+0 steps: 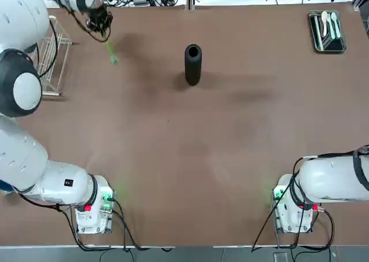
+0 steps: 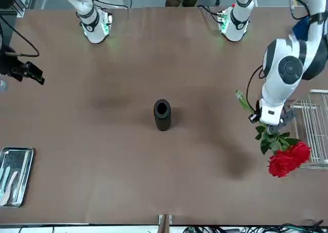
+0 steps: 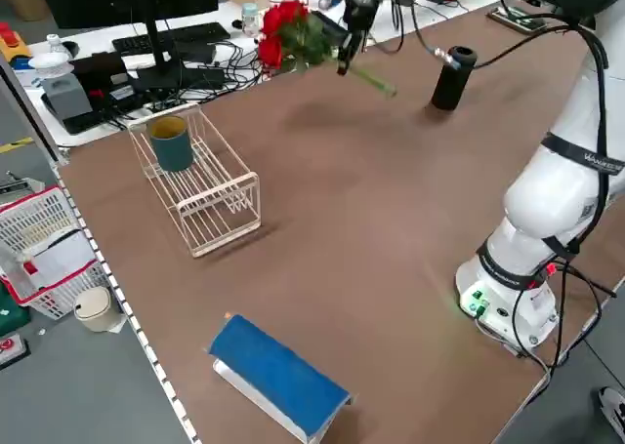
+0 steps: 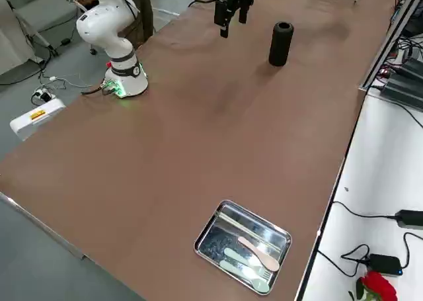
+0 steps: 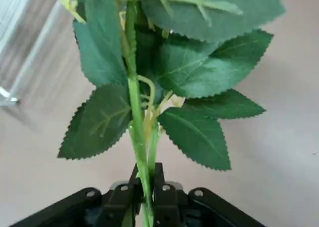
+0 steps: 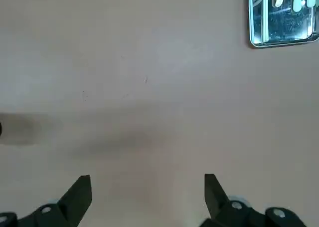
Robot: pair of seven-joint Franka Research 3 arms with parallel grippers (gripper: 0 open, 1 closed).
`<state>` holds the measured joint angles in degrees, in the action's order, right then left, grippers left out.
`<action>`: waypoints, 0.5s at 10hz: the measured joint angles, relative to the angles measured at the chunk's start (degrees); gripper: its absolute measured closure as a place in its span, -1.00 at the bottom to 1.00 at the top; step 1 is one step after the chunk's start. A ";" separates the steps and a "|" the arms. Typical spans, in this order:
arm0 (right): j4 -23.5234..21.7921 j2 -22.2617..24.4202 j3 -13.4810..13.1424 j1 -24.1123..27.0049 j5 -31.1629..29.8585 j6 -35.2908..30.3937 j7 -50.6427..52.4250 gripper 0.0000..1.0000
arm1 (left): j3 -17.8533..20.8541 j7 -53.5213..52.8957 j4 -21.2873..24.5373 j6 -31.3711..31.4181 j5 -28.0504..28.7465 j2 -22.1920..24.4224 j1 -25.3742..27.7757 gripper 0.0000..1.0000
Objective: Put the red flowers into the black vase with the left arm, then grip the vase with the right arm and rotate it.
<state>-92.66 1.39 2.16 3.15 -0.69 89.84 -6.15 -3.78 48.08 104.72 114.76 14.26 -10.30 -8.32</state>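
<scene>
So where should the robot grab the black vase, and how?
I'd grab the vase around its upper middle, coming from the robot's right with the right tool, which is open. The vase stands upright, slim and tall, with straight round sides that two fingers could likely pinch. Its round mouth should stay free, because the roses go in there.

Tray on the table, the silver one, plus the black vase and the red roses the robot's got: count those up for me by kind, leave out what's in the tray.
Tray: 1
Black vase: 1
Bunch of red roses: 1, its stems between the left gripper's fingers
Total: 3
</scene>
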 joint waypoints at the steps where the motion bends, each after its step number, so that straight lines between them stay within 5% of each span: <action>1: 0.00 0.00 0.04 -0.03 0.01 0.00 0.00 -1.00 | -0.12 3.49 -2.80 -2.78 0.21 -0.01 -1.06 0.78; 5: -0.01 0.00 0.12 -0.05 0.03 0.02 0.00 -1.00 | -0.52 30.50 -9.90 -15.21 13.20 -0.32 -10.27 0.78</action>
<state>-92.67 1.38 2.28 3.11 -0.66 89.85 -6.15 -4.30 78.57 94.82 99.55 27.46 -10.62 -18.59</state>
